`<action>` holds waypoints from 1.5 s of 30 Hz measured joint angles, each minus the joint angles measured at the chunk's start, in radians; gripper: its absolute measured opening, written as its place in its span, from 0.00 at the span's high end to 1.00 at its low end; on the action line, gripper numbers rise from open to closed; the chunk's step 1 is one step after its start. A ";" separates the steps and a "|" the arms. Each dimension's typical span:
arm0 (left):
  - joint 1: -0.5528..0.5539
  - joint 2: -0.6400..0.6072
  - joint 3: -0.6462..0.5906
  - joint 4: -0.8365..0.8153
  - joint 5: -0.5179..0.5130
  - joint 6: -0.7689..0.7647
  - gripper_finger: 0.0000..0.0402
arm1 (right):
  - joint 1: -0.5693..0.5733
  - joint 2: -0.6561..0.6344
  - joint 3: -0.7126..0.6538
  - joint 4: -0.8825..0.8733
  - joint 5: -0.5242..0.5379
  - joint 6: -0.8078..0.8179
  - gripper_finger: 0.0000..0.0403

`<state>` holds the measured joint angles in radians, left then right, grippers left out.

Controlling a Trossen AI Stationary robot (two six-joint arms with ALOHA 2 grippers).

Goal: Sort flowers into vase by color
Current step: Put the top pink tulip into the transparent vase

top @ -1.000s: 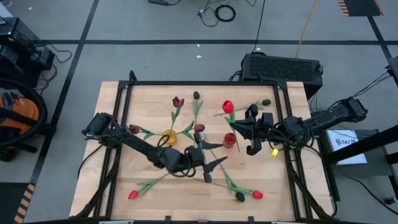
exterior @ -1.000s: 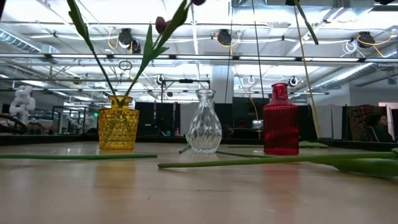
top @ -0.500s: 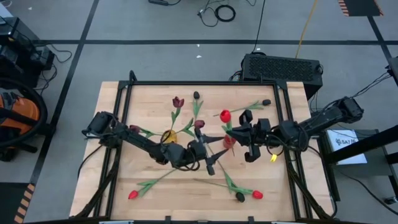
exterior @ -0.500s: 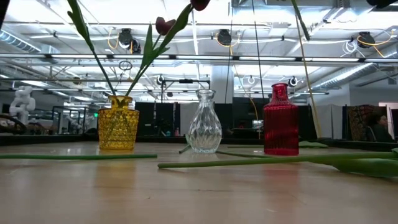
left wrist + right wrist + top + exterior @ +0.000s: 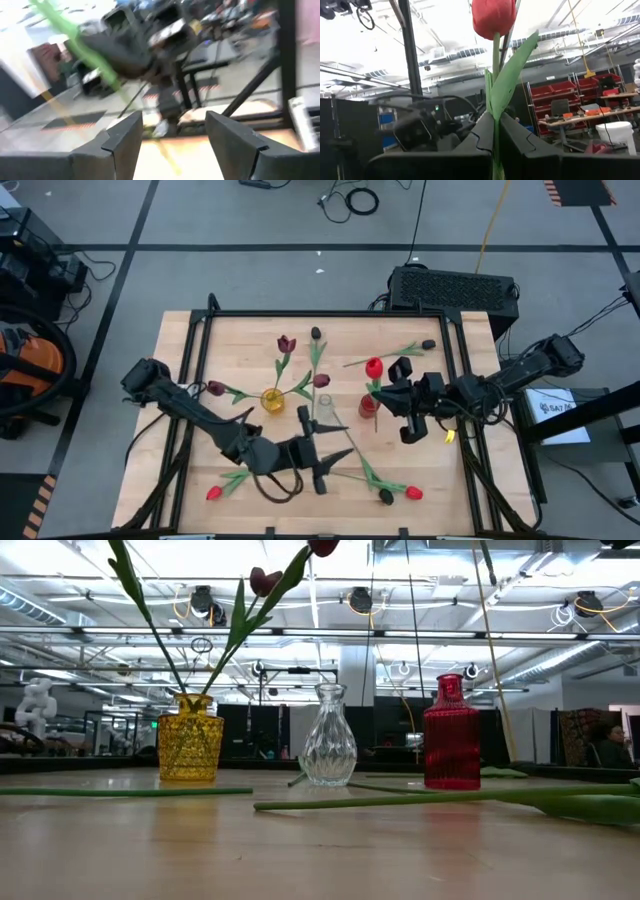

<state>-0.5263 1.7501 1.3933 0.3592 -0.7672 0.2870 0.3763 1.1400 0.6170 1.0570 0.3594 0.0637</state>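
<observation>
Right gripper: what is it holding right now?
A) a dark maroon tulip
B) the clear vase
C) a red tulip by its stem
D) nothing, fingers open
C: in the right wrist view the right gripper is shut on a green stem, with the red tulip head above; from overhead it sits by the red vase.

No readable text in any view.
A white sheet (image 5: 556, 406) beside the table's right edge carries dark print, too small to make out.
</observation>
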 joint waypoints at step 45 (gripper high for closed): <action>-0.005 0.001 -0.002 -0.001 -0.060 -0.016 0.96 | 0.035 0.340 0.295 -0.016 -0.100 -0.114 0.88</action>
<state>-0.5312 1.7515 1.3918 0.3584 -0.8273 0.2714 0.4110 1.4799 0.9123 1.0406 0.2598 -0.0502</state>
